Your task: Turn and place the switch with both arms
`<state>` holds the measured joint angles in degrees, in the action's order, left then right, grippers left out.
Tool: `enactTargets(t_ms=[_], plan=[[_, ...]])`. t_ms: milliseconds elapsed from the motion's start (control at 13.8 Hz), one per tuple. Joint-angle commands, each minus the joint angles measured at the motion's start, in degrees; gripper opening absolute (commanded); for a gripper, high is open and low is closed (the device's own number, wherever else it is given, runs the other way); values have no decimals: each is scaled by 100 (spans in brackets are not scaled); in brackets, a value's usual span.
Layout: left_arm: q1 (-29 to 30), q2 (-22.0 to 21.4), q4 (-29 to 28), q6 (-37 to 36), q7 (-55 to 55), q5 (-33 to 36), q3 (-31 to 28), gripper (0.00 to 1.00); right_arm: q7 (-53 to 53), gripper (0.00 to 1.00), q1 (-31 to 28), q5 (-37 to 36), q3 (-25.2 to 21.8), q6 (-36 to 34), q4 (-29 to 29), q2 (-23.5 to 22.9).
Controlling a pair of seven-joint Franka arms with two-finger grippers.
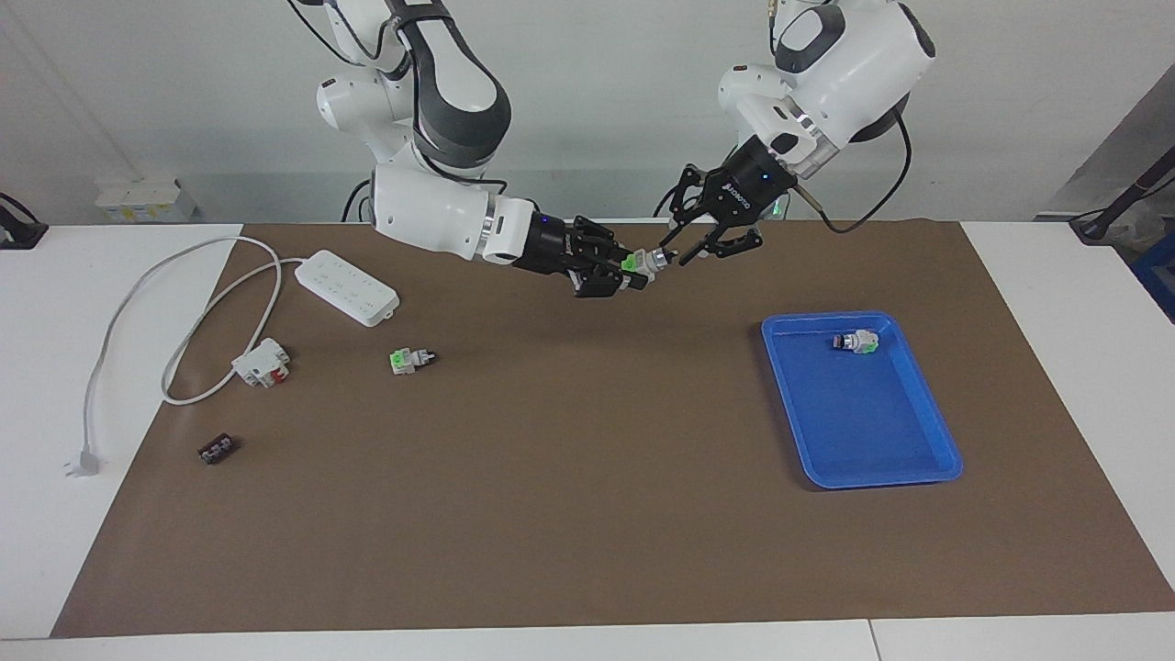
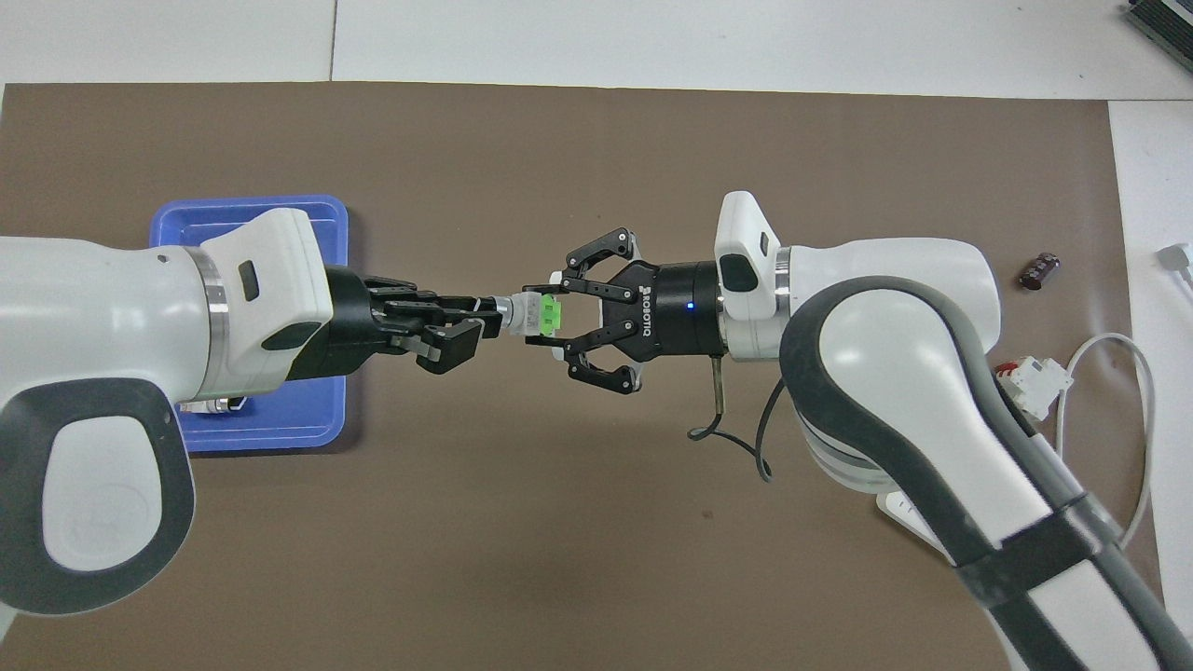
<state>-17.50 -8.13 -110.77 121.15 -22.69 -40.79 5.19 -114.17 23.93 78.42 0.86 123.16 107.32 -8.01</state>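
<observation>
The switch (image 1: 643, 264) (image 2: 531, 315) hangs in the air over the brown mat, between the two hands. My right gripper (image 1: 624, 271) (image 2: 545, 317) is shut on its bright green end. My left gripper (image 1: 670, 255) (image 2: 483, 321) has come in from the tray's end and sits at the knob end, where the black tip is hidden inside the hand. Whether it grips the knob does not show. A second switch (image 1: 410, 359) lies on the mat toward the right arm's end. Another one (image 1: 856, 341) (image 2: 210, 403) lies in the blue tray.
The blue tray (image 1: 881, 431) (image 2: 280, 419) sits toward the left arm's end of the mat. At the right arm's end lie a white power strip (image 1: 347, 286) with its cable, a white-and-red block (image 1: 262, 362) (image 2: 1033, 384) and a small black piece (image 1: 217, 449) (image 2: 1039, 270).
</observation>
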Motion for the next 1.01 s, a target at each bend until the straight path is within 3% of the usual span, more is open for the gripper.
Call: enactTargets(t_ms=[0, 72, 217, 580, 942], plan=[[-113, -119, -138, 128, -148, -96, -62, 23, 79, 0, 103, 147, -6, 243, 211, 177], [-113, -119, -120, 102, -227, -88, -71, 11, 71, 0, 103, 147, -6, 261, 219, 177], [-113, -119, -120, 49, -324, -87, -71, 0, 71, 0, 103, 147, -6, 261, 246, 177], [-122, -119, -112, -13, -210, -87, -62, 0, 79, 0, 103, 147, -6, 261, 255, 186], [-113, -84, -24, 22, 578, -96, -62, 0, 97, 0, 103, 147, -6, 261, 255, 186]])
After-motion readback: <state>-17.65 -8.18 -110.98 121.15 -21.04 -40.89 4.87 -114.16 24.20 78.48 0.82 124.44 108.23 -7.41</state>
